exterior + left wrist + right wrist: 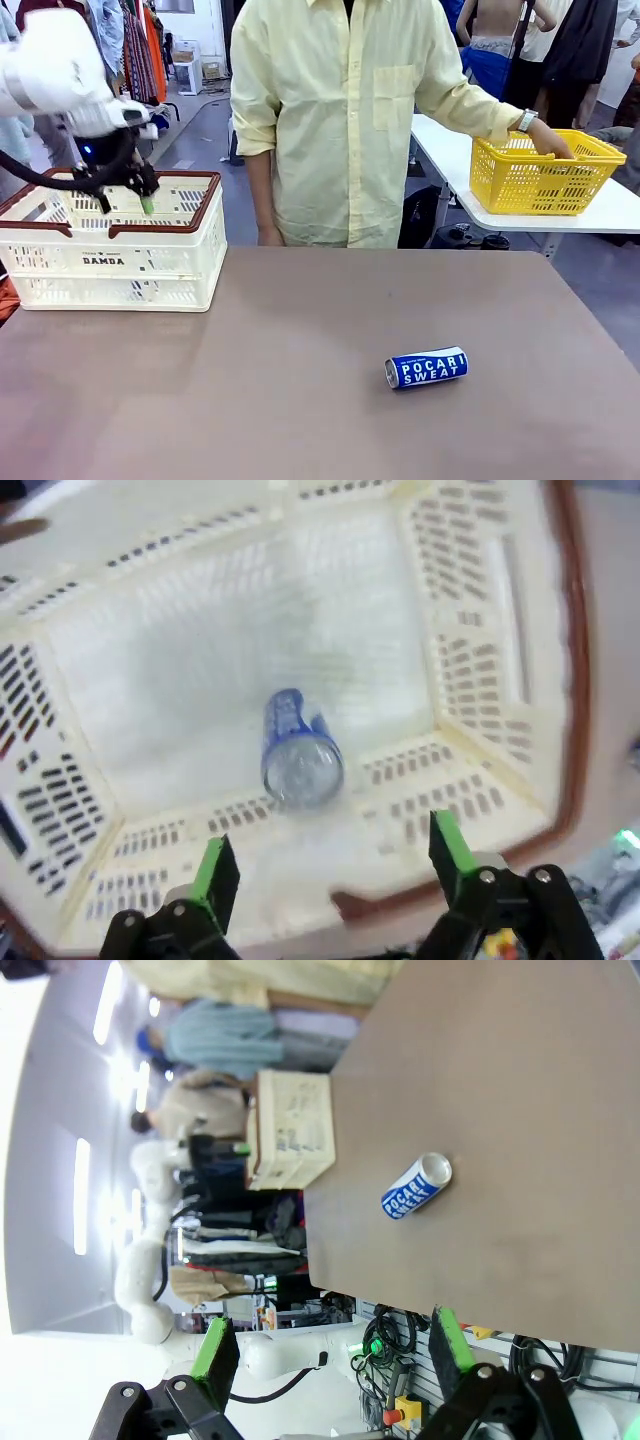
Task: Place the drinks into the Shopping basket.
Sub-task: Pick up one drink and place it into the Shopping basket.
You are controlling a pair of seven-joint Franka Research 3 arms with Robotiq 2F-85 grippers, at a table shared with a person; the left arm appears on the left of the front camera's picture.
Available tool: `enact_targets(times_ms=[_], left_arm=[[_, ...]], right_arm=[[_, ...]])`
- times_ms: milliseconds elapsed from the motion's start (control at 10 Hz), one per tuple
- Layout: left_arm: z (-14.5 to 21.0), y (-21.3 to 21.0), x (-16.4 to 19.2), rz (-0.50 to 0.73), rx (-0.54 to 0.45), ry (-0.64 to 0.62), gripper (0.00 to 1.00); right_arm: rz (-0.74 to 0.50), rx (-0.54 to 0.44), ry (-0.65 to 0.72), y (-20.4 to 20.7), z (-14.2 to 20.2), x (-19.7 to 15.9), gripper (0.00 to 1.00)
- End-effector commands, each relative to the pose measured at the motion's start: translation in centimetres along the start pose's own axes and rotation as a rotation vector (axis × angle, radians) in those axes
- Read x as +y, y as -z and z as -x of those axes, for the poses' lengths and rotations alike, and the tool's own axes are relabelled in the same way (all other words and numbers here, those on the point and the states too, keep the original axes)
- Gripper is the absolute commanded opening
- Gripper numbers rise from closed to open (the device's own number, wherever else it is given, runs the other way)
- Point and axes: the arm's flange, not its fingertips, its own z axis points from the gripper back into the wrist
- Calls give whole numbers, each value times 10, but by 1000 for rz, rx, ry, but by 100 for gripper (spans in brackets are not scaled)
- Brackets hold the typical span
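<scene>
**Shopping basket** (110,262): cream slotted crate with a red-brown rim and "DAMDA" on its side. It stands at the far left of the counter (250,420).

**Basket can** (300,748): blue, with its silver end toward the lens, blurred. It lies on the basket floor near one wall.

**POCARI SWEAT can** (427,368): lies on its side on the open counter, right of centre, well apart from the basket.

**Left jaws:** above the basket's mouth, spread wide, nothing between the green pads (214,872).

**Right jaws:** spread wide and empty, well apart from the POCARI SWEAT can.

**Person:** one hand (550,140) rests at a yellow mesh basket (540,180) on a side table.

**Hazards, as judged:**
- The lying can will probably roll if one pad touches it first.
- A grip across its round body could slip.
- A rising left arm could catch the rim and drag the basket.
- A second can dropped from height could strike the first.
</scene>
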Motion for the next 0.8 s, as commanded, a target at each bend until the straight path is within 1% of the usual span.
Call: enact_targets(times_ms=[0,100,200,300,400,500,600,700], left_arm=[[58,-70,5,207,-80,37,100],[97,-97,9,333,-111,8,100],[131,-104,17,487,-72,19,100],[165,-100,32,582,-81,-17,100],[196,-94,50,654,-121,-79,100],[236,-76,78,833,-191,-91,100],[260,-57,99,966,-247,-105,100],[278,-35,119,1097,-338,-124,100]], right_arm=[[-27,-14,-26,-1,-2,3,100],[-27,-14,-26,-1,-2,3,100],[-27,-14,-26,-1,-2,3,100],[-27,-14,-26,-1,-2,3,100],[-27,-14,-26,-1,-2,3,100],[-27,-14,-26,-1,-2,3,100],[-27,-14,-26,-1,-2,3,100],[-27,-14,-26,-1,-2,3,100]])
